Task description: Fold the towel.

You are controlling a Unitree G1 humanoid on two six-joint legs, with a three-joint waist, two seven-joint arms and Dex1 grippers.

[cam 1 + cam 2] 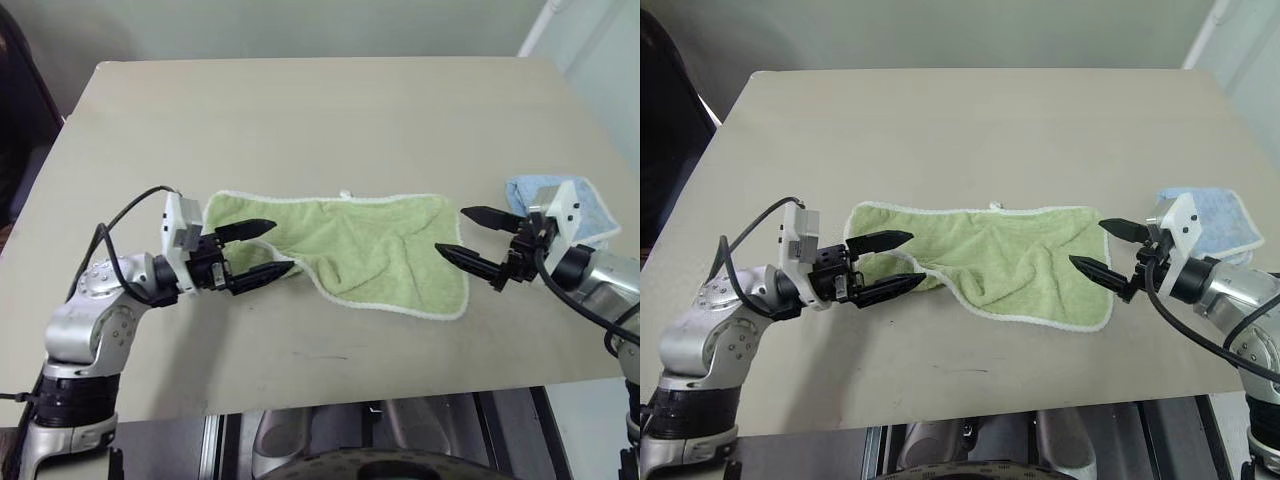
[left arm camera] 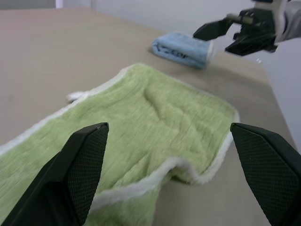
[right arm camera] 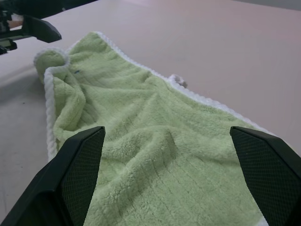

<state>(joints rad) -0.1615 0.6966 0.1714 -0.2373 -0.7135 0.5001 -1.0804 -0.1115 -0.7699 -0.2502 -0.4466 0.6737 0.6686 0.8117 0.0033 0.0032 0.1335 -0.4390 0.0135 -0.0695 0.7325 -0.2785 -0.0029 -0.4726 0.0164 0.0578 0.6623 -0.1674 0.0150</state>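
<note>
Over on the left side of the beige table (image 1: 330, 110), the left gripper (image 1: 262, 251) hangs level above the surface with its two black fingers spread wide apart and nothing between them. The tips reach over the left end of the towel (image 1: 370, 250); whether the lower finger brushes the cloth is hard to judge from here.

The towel itself lies in the middle of the table, stretched out sideways between the two arms. It is light green terry with a white stitched border, and it is rumpled rather than flat: its left end is bunched and partly rolled under, and the near edge curves inward before widening again toward the right. A small white loop (image 1: 346, 194) pokes out from the far edge about midway along. In the right wrist view a tiny dark mark (image 3: 76, 72) shows on the cloth near the bunched end.

At the towel's right end, the right gripper (image 1: 469, 233) points inward, tilted slightly down, its fingers also spread wide and holding nothing. Just beyond it, near the table's right edge, sits a smaller light blue towel (image 1: 545, 195), folded up.
</note>
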